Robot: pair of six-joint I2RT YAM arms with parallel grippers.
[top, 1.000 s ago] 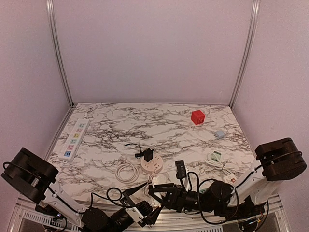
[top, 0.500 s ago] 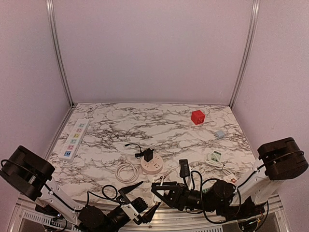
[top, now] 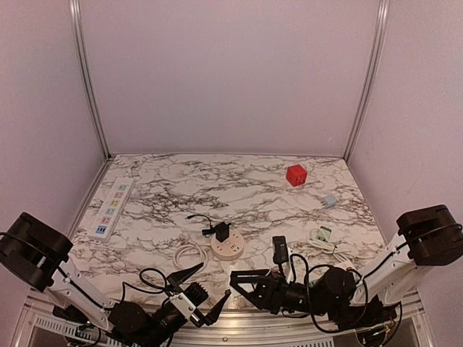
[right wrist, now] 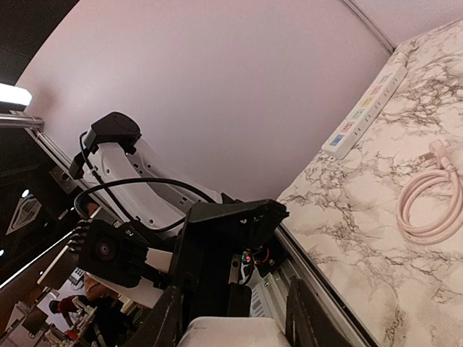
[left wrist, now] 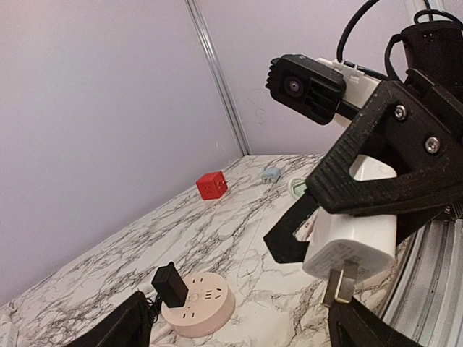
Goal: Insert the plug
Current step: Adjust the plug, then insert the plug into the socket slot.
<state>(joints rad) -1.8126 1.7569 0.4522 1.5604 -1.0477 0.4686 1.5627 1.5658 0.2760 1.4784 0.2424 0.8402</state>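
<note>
My right gripper (top: 244, 284) is shut on a white plug (left wrist: 351, 231), prongs pointing down, held high above the table's near edge. The plug's top shows between my right fingers in the right wrist view (right wrist: 231, 334). My left gripper (top: 201, 290) is open and empty, just left of the right gripper and facing it. A round pink socket (top: 227, 250) lies on the marble beyond both grippers, with a black adapter (top: 222, 232) plugged into it. The socket (left wrist: 197, 303) and the adapter (left wrist: 172, 283) also show in the left wrist view.
A red cube socket (top: 296, 175) sits at the back right. A white power strip (top: 112, 207) lies along the left edge. A coiled white cable (top: 189, 256) lies left of the round socket. Small adapters (top: 323, 234) and cables lie at the right.
My left gripper has drawn back to the left, away from the right gripper, with its jaws open. My right gripper has shifted slightly right, keeping the white plug.
</note>
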